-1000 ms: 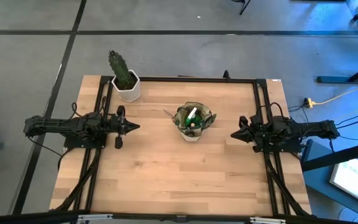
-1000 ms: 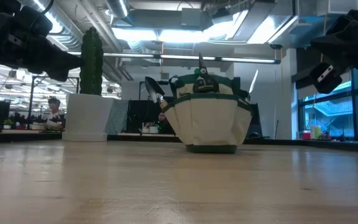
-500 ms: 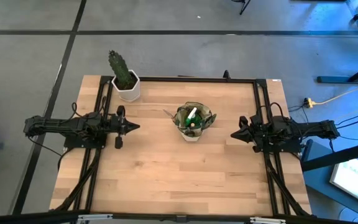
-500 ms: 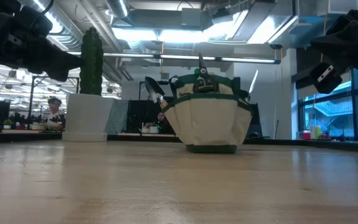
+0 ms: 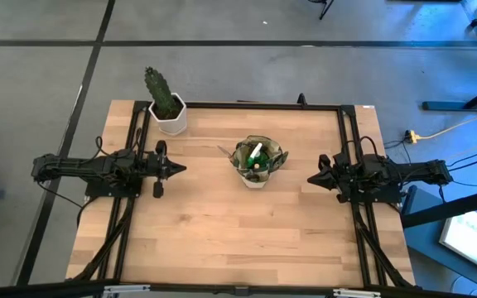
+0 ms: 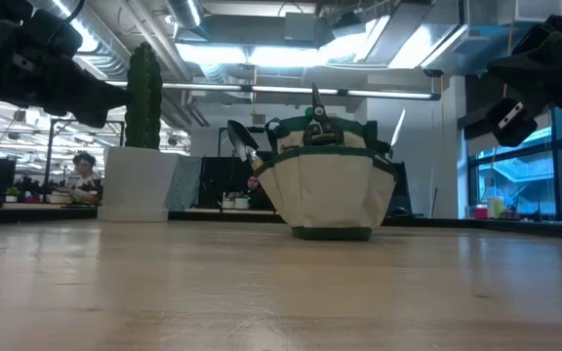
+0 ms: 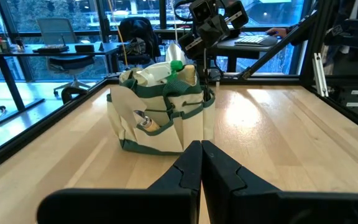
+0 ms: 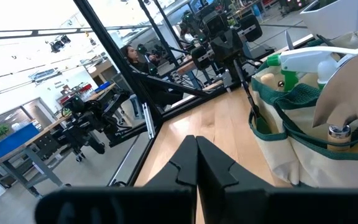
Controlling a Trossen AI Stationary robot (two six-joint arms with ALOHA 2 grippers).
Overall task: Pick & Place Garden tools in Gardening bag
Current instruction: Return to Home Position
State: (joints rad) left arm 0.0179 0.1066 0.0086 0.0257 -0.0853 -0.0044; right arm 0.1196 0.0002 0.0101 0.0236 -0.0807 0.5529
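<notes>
Your left pincer and right pincer, both closed, are flanking the olive-and-tan fabric gardening bag on the wooden worktop; the potted green cactus is standing apart.

— The bench?
— Pale wood, smooth, faintly shiny.
— And the gardening bag?
— Matt cloth, tan with green trim. The spray bottle is smooth, glossy plastic. My left hand and right hand are matt black.
</notes>
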